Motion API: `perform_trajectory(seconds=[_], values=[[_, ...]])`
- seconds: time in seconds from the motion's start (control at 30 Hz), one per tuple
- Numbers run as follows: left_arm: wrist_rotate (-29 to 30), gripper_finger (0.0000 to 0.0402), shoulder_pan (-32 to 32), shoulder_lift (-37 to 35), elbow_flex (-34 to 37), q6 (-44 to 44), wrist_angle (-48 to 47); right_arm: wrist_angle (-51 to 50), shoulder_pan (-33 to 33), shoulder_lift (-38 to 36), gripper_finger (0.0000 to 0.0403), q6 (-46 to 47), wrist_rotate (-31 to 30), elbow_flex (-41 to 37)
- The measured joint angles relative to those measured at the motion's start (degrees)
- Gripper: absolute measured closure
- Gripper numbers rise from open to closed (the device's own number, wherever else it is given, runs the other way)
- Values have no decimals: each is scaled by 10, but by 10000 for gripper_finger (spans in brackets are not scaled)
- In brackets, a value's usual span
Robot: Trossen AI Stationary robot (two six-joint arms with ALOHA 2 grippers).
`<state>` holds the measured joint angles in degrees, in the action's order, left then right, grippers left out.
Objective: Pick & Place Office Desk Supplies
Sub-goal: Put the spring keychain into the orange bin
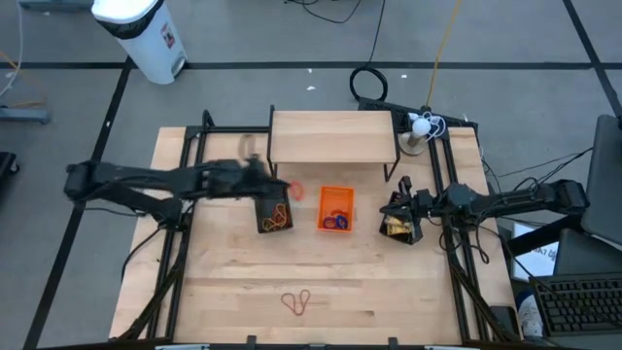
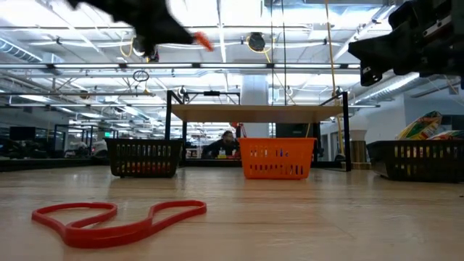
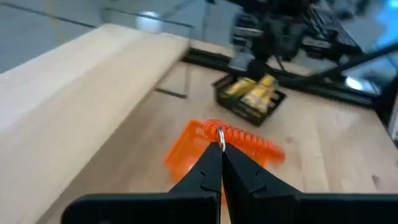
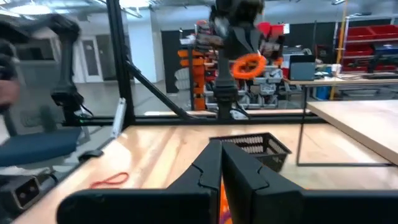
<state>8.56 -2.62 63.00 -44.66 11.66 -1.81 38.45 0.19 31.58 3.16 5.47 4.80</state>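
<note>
- My left claw (image 3: 221, 163) is pressed together on the small metal ring of an orange coiled plastic cord (image 3: 245, 138), which hangs stretched from the fingertips; the high view places this claw (image 1: 277, 187) in the air between the black wire basket (image 1: 274, 216) and the orange plastic basket (image 1: 336, 209).
- The same coiled cord shows as an orange streak (image 2: 204, 41) high above the bench in the low view, and as an orange loop (image 4: 249, 64) from my right wrist.
- My right claw (image 4: 221, 163) is pressed together with nothing seen between its fingers; it hovers over the second black wire basket holding yellow rectangular packets (image 1: 399, 226), near the right edge of the pale wooden bench (image 1: 389, 301).
- The orange basket already holds small purple and blue rings (image 1: 336, 221); the left black basket holds orange-yellow and red rubber bands (image 1: 278, 217).
- A thin red rubber band (image 1: 297, 302) lies loose on the bench, well apart from all three baskets, nearest the low camera (image 2: 116, 220).
- Step in hand, as I judge it: carrying the coiled cord toward a basket, probably the orange one.
- Next move calls for centring my left claw over the chosen basket, lowering so the dangling coil falls inside the rim, then releasing. The loose red band then awaits picking.
</note>
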Motion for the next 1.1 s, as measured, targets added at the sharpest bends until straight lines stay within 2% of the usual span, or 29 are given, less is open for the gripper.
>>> perform_trajectory(seconds=[0.13,0.3,0.53,0.83,1.1], values=[[-36,401,-11,138,-101,-16,-39,-16,-1,0,399,5,-40,0],[-61,401,-15,283,-194,-34,-93,-20,-1,1,399,24,-40,0],[-81,401,-14,422,-304,-67,-144,-45,-1,1,399,37,-39,0],[-88,401,-14,511,-390,-91,-217,-33,-1,1,399,52,-39,0],[-89,369,-12,501,-393,-88,-219,-21,-1,1,399,57,-38,0]])
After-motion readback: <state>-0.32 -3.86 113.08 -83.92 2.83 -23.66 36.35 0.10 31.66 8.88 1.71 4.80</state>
